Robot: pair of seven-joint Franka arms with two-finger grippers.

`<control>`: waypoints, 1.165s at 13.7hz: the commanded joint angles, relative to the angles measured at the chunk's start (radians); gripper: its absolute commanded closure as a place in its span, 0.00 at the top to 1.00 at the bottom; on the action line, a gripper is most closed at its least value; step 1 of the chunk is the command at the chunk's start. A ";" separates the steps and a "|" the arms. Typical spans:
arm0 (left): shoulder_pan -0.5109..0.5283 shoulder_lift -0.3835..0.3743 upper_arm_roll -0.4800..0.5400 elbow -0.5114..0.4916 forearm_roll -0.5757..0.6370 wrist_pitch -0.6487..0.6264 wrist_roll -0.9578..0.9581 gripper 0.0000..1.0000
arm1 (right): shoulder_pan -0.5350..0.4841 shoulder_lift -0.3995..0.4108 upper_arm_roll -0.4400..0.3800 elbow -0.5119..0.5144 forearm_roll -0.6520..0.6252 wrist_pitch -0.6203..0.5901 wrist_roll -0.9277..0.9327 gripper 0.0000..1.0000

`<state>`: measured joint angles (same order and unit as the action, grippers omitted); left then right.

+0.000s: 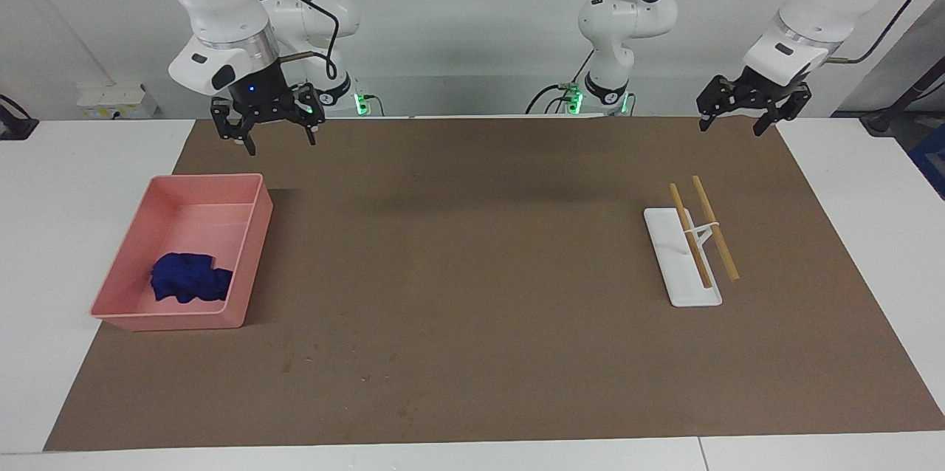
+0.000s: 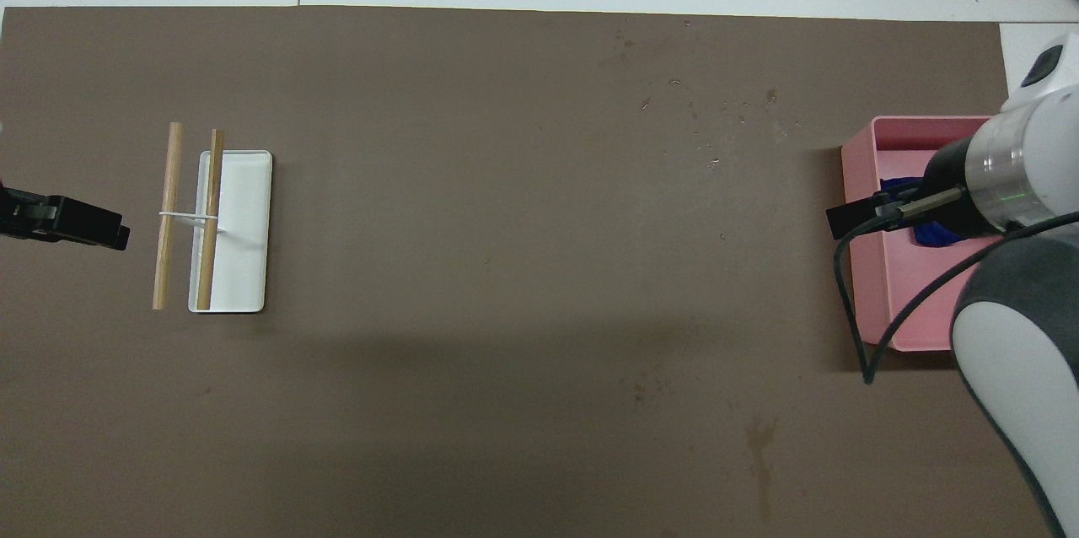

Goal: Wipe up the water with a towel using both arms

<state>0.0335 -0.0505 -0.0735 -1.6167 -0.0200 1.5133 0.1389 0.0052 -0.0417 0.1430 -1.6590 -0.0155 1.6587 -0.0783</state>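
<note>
The royal-blue towel (image 1: 190, 277) lies crumpled in a pink bin (image 1: 255, 235), in the bin's corner farthest from the robots. In the overhead view the right arm covers most of the towel (image 2: 896, 185). My right gripper (image 1: 282, 145) hangs open and empty, high over the mat by the bin's robot-side end, well clear of the towel. My left gripper (image 1: 729, 130) waits open in the air at the left arm's end of the mat. A faint darker-brown blotch, which I take for the water (image 2: 761, 437), marks the mat close to the robots, toward the right arm's end.
A white tray (image 1: 668, 264) with two wooden sticks (image 1: 715, 227) across its small stand sits toward the left arm's end. Tiny dark specks (image 2: 716, 112) dot the brown mat (image 1: 472, 272) away from the robots. White tabletop borders the mat.
</note>
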 commanded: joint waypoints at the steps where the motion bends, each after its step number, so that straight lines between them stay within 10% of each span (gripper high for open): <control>1: 0.005 -0.026 -0.002 -0.026 -0.009 -0.007 -0.005 1.00 | -0.010 -0.015 0.003 -0.024 0.023 0.010 0.021 1.00; 16: 0.005 -0.026 -0.002 -0.026 -0.009 -0.007 -0.005 1.00 | -0.021 -0.015 0.001 -0.022 0.052 0.012 0.035 1.00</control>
<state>0.0335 -0.0505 -0.0735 -1.6167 -0.0200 1.5133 0.1389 -0.0059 -0.0417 0.1428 -1.6624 0.0176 1.6583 -0.0594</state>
